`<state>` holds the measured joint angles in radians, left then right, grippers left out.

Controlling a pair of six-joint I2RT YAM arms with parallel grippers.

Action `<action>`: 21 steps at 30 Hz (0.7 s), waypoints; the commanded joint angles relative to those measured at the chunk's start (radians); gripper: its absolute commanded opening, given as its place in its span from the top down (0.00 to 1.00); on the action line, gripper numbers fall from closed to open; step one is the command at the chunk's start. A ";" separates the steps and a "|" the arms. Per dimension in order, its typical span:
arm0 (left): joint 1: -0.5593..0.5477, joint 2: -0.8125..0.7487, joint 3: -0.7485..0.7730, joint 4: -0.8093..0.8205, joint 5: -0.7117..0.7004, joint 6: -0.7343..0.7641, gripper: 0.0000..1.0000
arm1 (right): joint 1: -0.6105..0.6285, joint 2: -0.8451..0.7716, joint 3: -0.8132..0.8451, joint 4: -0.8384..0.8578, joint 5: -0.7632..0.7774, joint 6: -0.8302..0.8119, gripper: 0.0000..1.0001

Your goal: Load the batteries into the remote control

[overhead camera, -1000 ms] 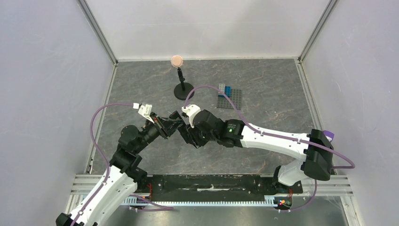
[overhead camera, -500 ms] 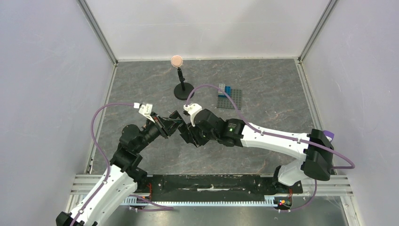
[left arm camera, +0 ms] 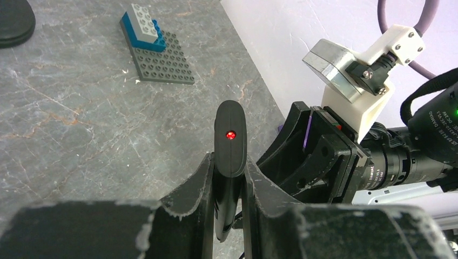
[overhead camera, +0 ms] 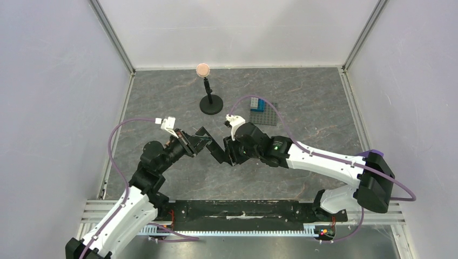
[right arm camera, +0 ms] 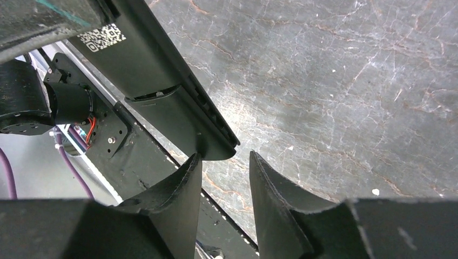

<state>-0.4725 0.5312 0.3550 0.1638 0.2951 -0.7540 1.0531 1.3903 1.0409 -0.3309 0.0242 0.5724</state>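
The remote control [overhead camera: 215,145] is a long black bar held off the table between the two arms. My left gripper [overhead camera: 193,143] is shut on it; in the left wrist view the remote [left arm camera: 230,137] stands edge-on between the fingers [left arm camera: 197,186], showing a red light. My right gripper [overhead camera: 232,155] is open at the remote's other end. In the right wrist view the remote [right arm camera: 156,70], with a QR sticker, ends just beyond the open gripper [right arm camera: 224,157], close to the left fingertip [right arm camera: 192,164]. The batteries are out of view.
A black stand [overhead camera: 211,104] with a round pink top [overhead camera: 203,69] is at the back. A grey studded baseplate [overhead camera: 267,114] with blue and grey bricks [overhead camera: 258,103] lies to its right and also shows in the left wrist view [left arm camera: 167,62]. Walls enclose the table.
My right gripper has drawn back slightly to the right, still near the remote's end. My left gripper still holds the remote and has shifted slightly.
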 commanded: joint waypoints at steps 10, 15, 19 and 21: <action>-0.008 0.063 -0.008 0.090 0.049 -0.254 0.98 | -0.091 -0.057 -0.130 0.173 -0.066 0.144 0.60; -0.008 0.083 -0.013 0.117 0.028 -0.374 0.98 | -0.117 -0.095 -0.186 0.228 -0.078 0.209 0.60; -0.008 0.096 -0.022 0.134 0.008 -0.487 0.98 | -0.135 -0.129 -0.228 0.268 -0.076 0.270 0.60; -0.008 0.102 -0.031 0.134 -0.005 -0.543 0.98 | -0.143 -0.144 -0.249 0.292 -0.073 0.303 0.60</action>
<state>-0.4694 0.6350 0.3199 0.1879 0.2298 -1.0618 0.9382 1.2778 0.8288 -0.1463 -0.1070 0.7944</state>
